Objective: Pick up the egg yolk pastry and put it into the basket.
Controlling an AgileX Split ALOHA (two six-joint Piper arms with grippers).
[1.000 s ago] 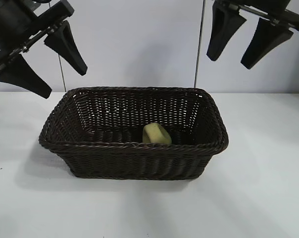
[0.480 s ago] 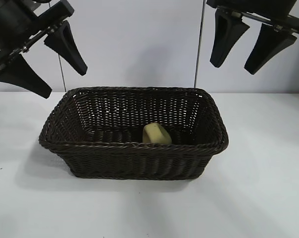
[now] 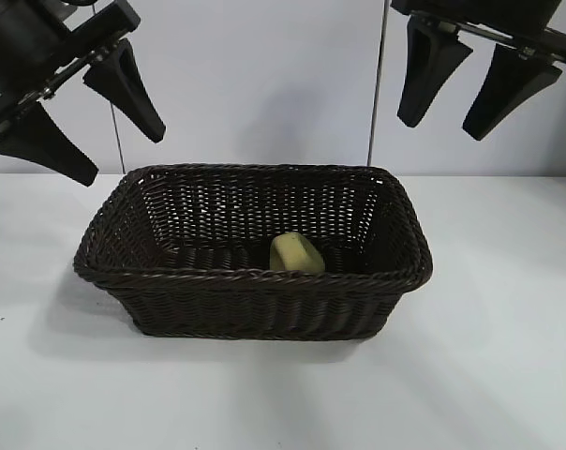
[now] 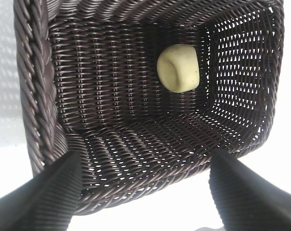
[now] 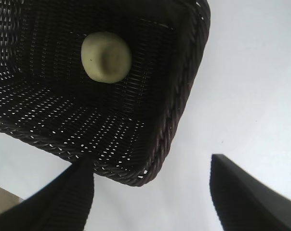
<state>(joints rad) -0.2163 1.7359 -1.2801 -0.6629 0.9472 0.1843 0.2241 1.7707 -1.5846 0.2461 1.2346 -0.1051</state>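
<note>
A large rectangular dark brown woven wicker basket (image 3: 255,253) with sloping sides and a braided rim sits on the white worktop (image 3: 489,375). Inside it, on the woven floor right of centre, lies the small pale yellow rounded egg yolk pastry (image 3: 295,253), its dimple showing in both wrist views; nothing else is in the basket. The left claw (image 3: 72,117) hangs above the basket's left end, its black fingers spread apart and holding nothing. The right claw (image 3: 456,89) hangs above the right end, fingers likewise apart and empty.
</note>
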